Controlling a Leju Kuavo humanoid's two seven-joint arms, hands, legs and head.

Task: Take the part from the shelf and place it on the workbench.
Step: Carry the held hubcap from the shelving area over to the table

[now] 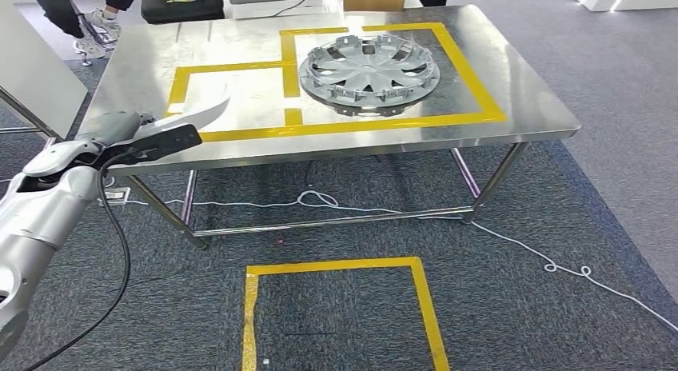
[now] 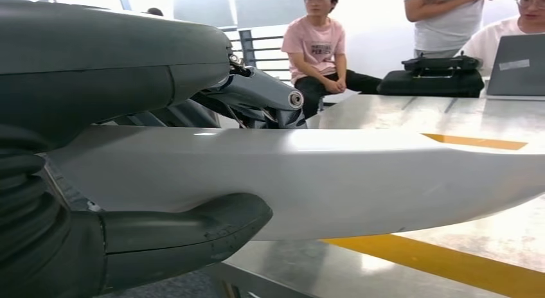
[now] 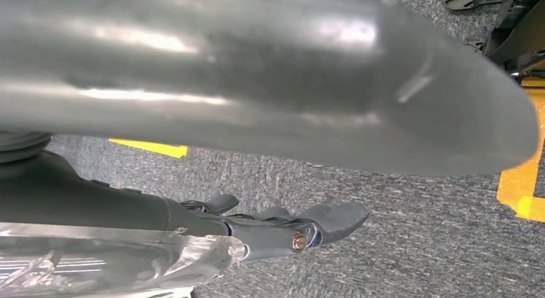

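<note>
A white curved part (image 1: pixel 196 115) is held by my left hand (image 1: pixel 152 135) over the front left corner of the steel workbench (image 1: pixel 528 107). In the left wrist view the part (image 2: pixel 321 176) runs across the picture, pinched between the thick thumb (image 2: pixel 186 237) and the dark fingers (image 2: pixel 257 92), just above the tabletop (image 2: pixel 463 118). My right hand (image 3: pixel 289 227) hangs over grey carpet with its fingers (image 3: pixel 334 218) stretched out away from the thumb (image 3: pixel 257 73), holding nothing.
A silver wheel cover (image 1: pixel 369 71) lies inside yellow tape lines (image 1: pixel 472 75) on the bench's right half. People (image 2: pixel 318 47) sit behind the bench beside a black bag (image 2: pixel 430 79) and a laptop (image 2: pixel 517 63). A white cord (image 1: pixel 528 247) and a yellow tape square (image 1: pixel 344 267) mark the carpet.
</note>
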